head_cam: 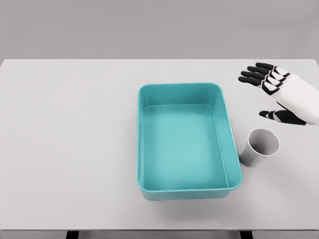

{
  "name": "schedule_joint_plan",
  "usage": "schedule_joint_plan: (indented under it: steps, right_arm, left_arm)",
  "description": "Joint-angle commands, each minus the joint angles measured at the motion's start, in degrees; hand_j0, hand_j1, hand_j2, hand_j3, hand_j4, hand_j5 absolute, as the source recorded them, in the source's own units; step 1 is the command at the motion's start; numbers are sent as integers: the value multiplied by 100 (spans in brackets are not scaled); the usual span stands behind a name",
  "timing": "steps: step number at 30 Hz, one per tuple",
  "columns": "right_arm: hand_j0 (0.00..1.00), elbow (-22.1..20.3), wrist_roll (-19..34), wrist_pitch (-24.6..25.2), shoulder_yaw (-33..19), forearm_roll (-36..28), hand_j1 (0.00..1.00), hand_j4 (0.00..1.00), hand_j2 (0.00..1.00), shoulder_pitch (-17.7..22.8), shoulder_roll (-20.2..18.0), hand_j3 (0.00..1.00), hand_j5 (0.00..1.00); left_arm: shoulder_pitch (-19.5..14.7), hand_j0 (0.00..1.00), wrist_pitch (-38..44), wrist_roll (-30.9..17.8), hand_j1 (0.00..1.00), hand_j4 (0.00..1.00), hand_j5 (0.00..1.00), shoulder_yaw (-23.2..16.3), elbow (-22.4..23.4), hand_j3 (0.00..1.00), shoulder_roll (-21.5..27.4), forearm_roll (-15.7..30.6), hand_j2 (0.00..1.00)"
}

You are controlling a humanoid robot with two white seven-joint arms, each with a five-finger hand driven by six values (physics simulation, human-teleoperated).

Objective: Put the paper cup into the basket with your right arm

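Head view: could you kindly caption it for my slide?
Open right hand hovers behind upright paper cup beside teal basket.

The right hand [281, 97] is showing a smooth white shell over its back, with black fingers [254, 74] bearing white segments.

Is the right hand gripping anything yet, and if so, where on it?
Nothing is held. The right hand is open, fingers spread, apart from the paper cup, which stands upright on the table beside the basket.

Upright paper cup [261, 147] beside teal basket [186, 141]
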Motion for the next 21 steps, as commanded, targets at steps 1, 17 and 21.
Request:
schedule_joint_plan:
  steps: [1, 17, 21]
  right_arm:
    - [100, 4, 3, -4, 1, -38, 100, 100, 100, 0, -7, 100, 100]
    - [100, -5, 4364, -4, -913, -3941, 100, 100, 100, 70, 64, 100, 100]
    - [100, 4, 4364, -4, -1651, -4116, 100, 100, 100, 694, 134, 100, 100]
  left_arm:
    - [0, 100, 0, -1, 100, 100, 100, 5, 0, 100, 0, 1, 100]
    - [0, 100, 0, -1, 100, 100, 100, -4, 0, 100, 0, 1, 100]
    - [0, 100, 0, -1, 100, 100, 100, -4, 0, 100, 0, 1, 100]
